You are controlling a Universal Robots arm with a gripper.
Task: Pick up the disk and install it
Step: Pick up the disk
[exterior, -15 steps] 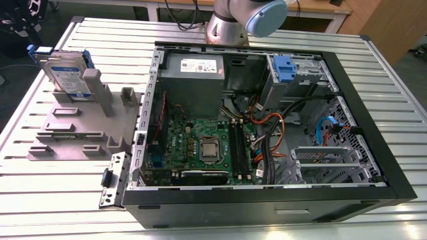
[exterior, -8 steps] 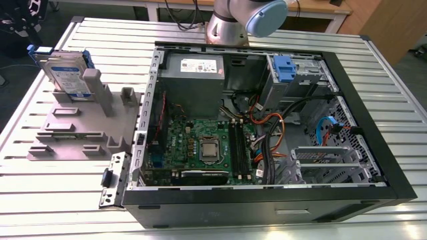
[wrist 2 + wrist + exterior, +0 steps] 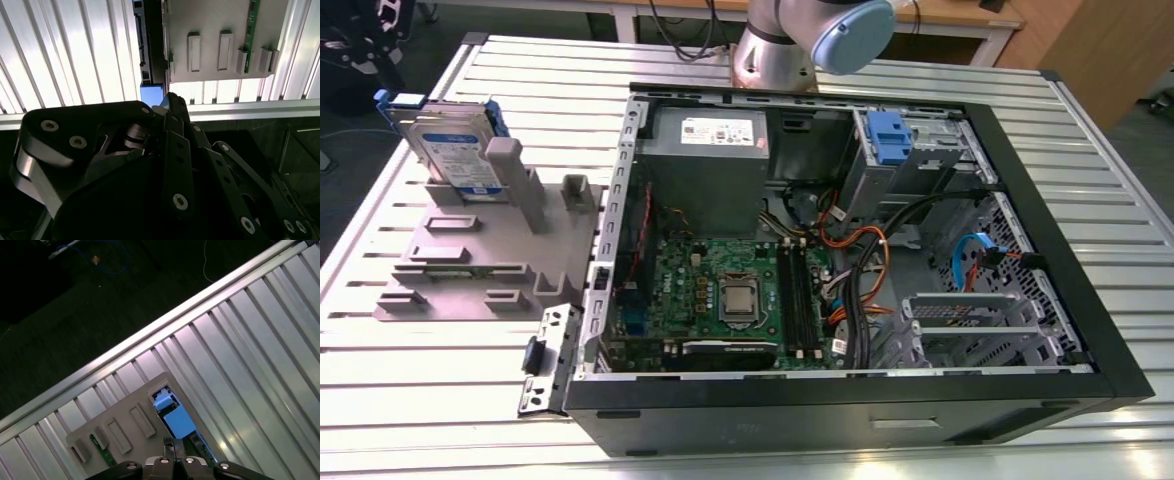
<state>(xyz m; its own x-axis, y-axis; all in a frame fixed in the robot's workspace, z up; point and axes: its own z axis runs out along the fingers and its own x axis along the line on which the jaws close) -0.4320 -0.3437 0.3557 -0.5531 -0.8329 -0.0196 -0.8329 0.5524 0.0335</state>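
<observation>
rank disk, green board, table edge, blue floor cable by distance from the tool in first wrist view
1. disk, right at the tool
2. green board, in the grey holder
3. table edge, past the holder
4. blue cable, on the floor

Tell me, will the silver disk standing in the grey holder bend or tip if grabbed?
Probably stiff: the disk looks like a flat metal box. Standing on edge in the grey holder, it might tip if pushed sideways.
</observation>
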